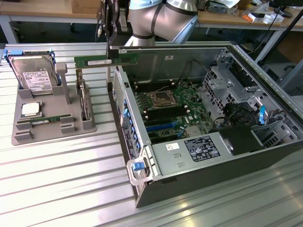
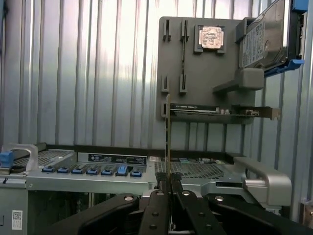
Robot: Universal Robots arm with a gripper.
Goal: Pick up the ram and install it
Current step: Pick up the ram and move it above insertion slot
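Above the case's (image 1: 213, 182) side wall: ram (image 1: 92, 61) picked up, not yet installed.
The tool (image 2: 169, 179) is clamped on the ram, clear of the grey holder (image 1: 52, 126); seating it in the motherboard (image 1: 166, 112) remains.

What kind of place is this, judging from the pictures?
Probably a robotics lab or a computer-assembly test cell: an open computer case, a grey parts holder, and a robot arm holding the ram.
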